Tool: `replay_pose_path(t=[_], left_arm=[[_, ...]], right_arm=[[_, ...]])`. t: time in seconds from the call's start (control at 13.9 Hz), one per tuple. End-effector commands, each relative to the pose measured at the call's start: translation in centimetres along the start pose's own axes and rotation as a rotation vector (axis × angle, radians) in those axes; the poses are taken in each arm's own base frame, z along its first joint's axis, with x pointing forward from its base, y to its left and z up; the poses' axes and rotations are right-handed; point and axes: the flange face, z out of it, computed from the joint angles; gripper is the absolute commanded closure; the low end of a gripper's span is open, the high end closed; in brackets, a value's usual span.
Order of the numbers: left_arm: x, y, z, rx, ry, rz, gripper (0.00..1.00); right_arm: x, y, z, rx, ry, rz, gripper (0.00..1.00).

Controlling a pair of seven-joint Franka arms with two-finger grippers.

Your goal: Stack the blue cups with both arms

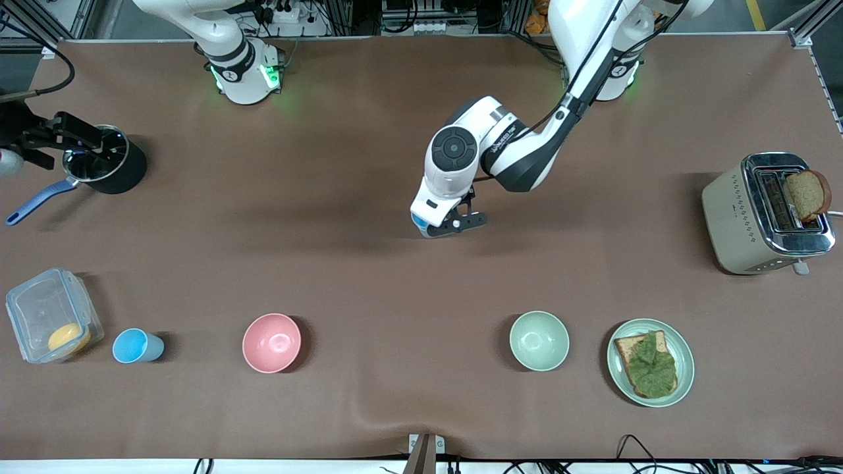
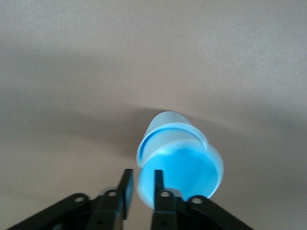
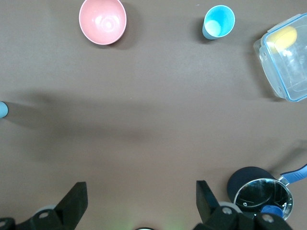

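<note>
**A:** From the front, where does it stand?

**B:** The left gripper [image 1: 454,224] is over the middle of the worktop, letting go of a blue cup [image 1: 419,222] nested in another, of which only a sliver shows under the wrist. The third blue cup [image 1: 137,345] stands upright by the front edge, toward the corner at the right arm's end, just beside a clear lidded box [image 1: 53,322]. The right gripper [image 1: 72,135] hangs over a black saucepan [image 1: 108,161] at that end's edge and seems to be waiting.

**A:** What stands in the way?

**B:** The pink bowl [image 1: 271,342] sits along the front edge between the middle and the standing cup, so I'd carry that cup high over it. The green bowl [image 1: 539,340], the plate with toast [image 1: 650,361] and the toaster [image 1: 767,214] are all toward the other end, well out of the way.

**A:** And the left wrist view?

**B:** The fingers [image 2: 157,184] are parting at the rim wall of the upper cup [image 2: 180,155], one inside and one outside. It looks tilted, but it already sits in another blue cup, and I can't judge the angle well from here.

**A:** Right wrist?

**B:** Its jaws stand wide apart, holding nothing. The standing cup [image 3: 218,21] shows mouth up, apart from the pink bowl [image 3: 102,21] and the box [image 3: 284,56].
</note>
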Motion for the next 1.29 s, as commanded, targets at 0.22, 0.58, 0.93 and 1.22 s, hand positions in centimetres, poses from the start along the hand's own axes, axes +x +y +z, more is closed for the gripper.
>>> replay_pose_path(t=[0.22,0.58,0.93,1.22], left_arm=[[4.0,-2.2,-9.6,-0.074,0.106,-0.066,0.0],[11.5,-15.1,-20.4,-0.028,0.176,-0.071,0.0],[14.0,-25.2,-26.6,0.006,0.177,0.023,0.0],[12.5,-32.4,-30.9,0.059,0.125,0.145,0.0]], right_arm=[[-0.8,-0.5,-0.3,-0.006,0.019,-0.022,0.0],[-0.4,-0.8,-0.1,-0.008,0.023,-0.026,0.0],[-0.2,-1.0,0.2,-0.008,0.021,-0.029,0.0],[0.1,-1.2,0.0,-0.01,0.032,-0.032,0.0]])
